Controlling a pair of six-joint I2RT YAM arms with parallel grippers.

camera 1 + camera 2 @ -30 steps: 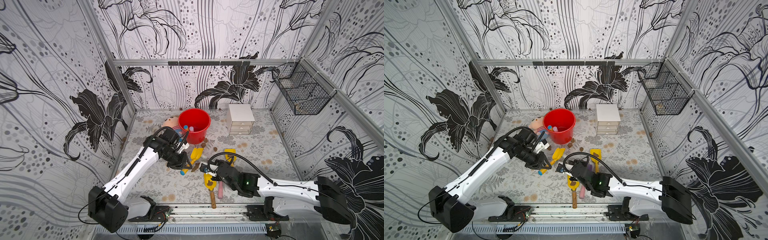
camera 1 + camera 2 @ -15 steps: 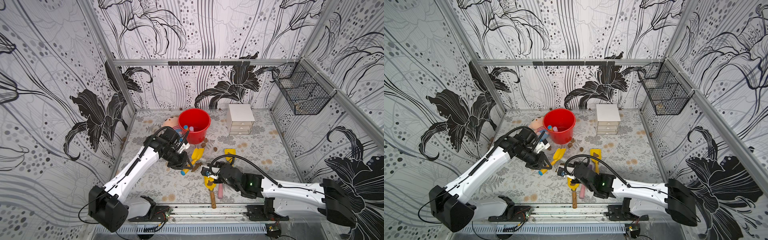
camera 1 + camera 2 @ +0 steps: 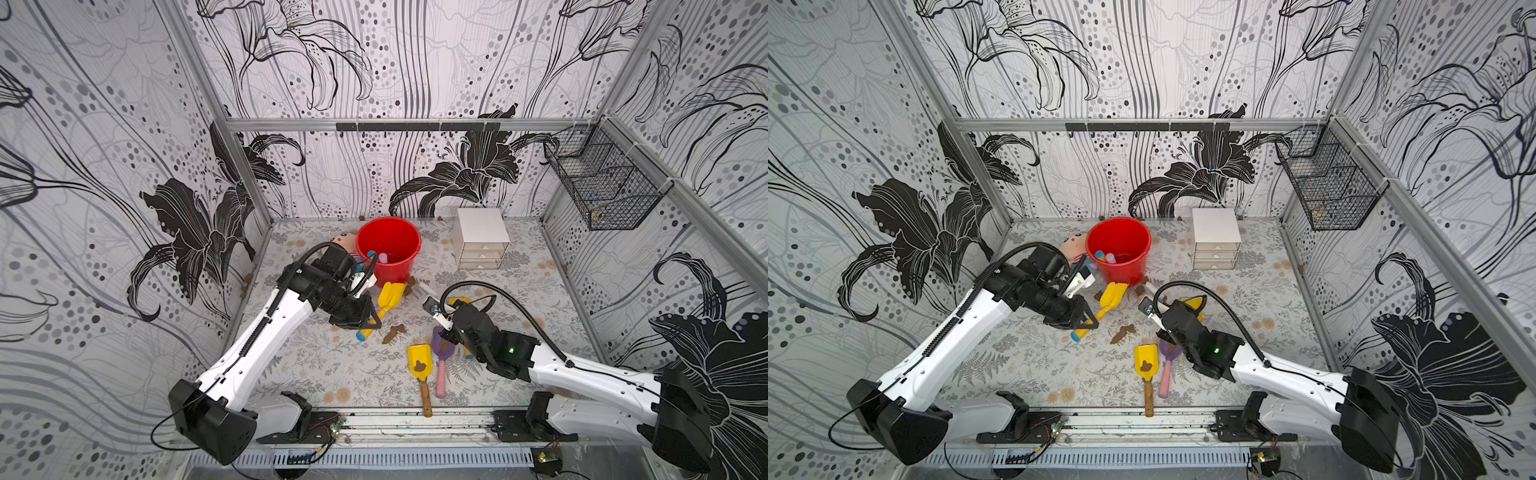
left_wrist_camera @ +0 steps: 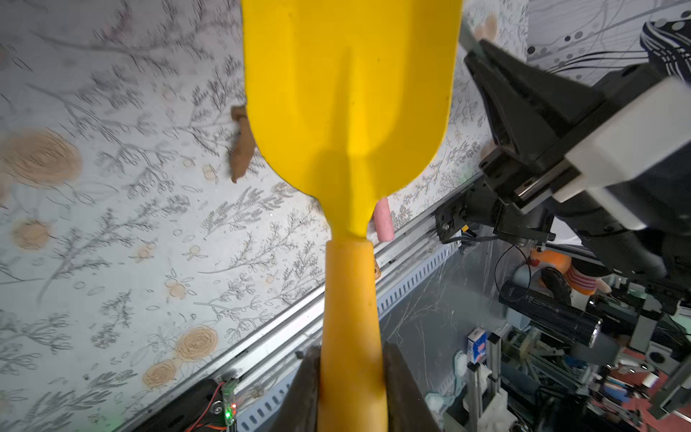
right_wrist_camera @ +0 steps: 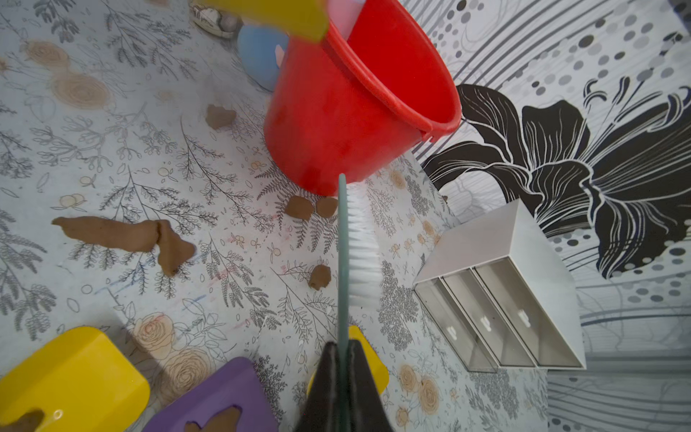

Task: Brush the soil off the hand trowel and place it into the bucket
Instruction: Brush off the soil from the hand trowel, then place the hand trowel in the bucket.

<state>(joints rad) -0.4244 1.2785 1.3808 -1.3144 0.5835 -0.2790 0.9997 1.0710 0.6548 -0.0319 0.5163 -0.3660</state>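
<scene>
Left wrist view: clamp of left end effector on handle of hand trowel, blade out over table. Print on small box past front rail too blurred for reading. Right end effector pinched together on brush, bristles near bucket base. Both top views: trowel blade just before bucket; soil clumps between arms; bare table toward front left corner.
</scene>
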